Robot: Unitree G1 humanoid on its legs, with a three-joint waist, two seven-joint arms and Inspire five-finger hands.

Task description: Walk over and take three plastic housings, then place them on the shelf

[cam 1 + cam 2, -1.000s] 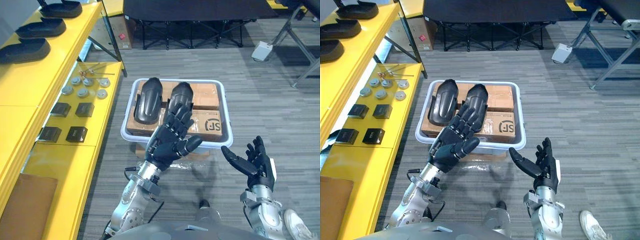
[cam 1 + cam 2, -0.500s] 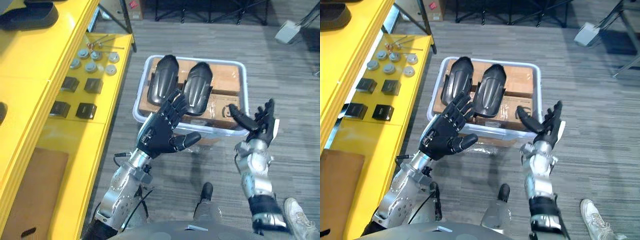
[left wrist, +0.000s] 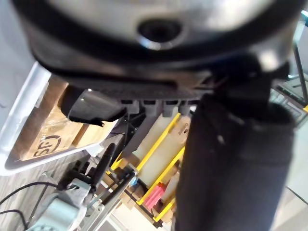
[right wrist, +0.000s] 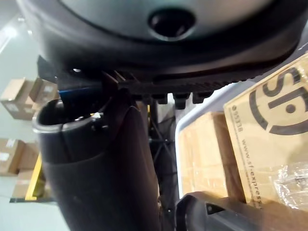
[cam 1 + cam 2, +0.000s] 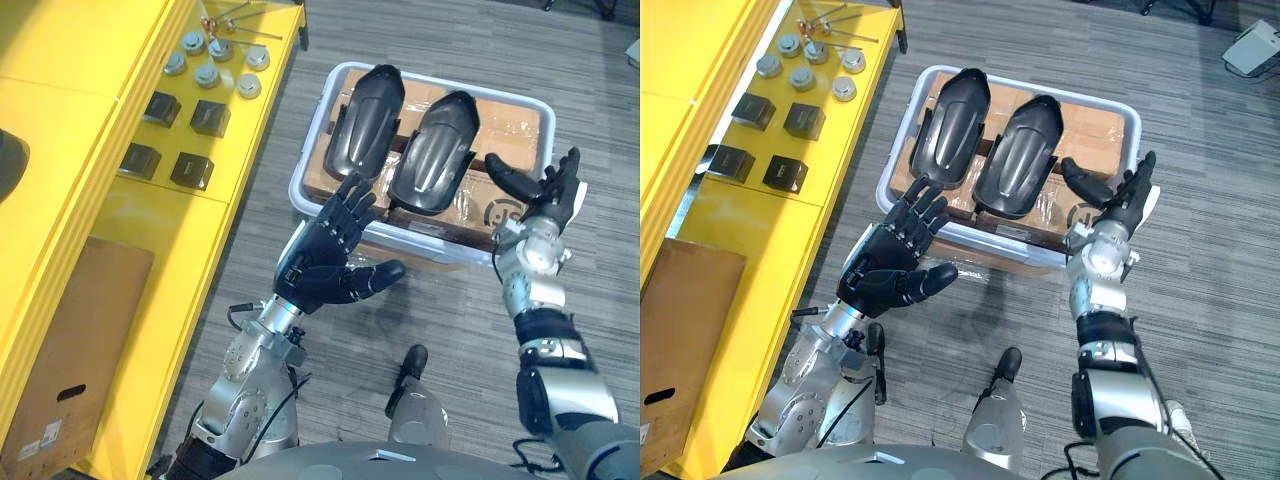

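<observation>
Yellow shelf [image 5: 70, 110] at far left, with small black blocks [image 5: 210, 117] and metal discs [image 5: 208, 75] on its lower level. To its right my left hand [image 5: 322, 268] hangs palm inward just short of the white tub [image 5: 311, 145], fingers [image 5: 345, 212] spread wide and holding nothing. Two black housings lie side by side in the tub on cardboard boxes [image 5: 510, 120]: the left housing [image 5: 367, 120] and the right housing [image 5: 435, 150], both rounded side up. My right hand [image 5: 545, 205] is over the tub's right end, just beside the right housing, fingers [image 5: 562, 185] straight, thumb out, also empty. The housings look like light, stiff moulded shells with a smooth, likely slippery curve. I judge the long side edges the best hold, one hand on each flank, not the glossy crown.
</observation>
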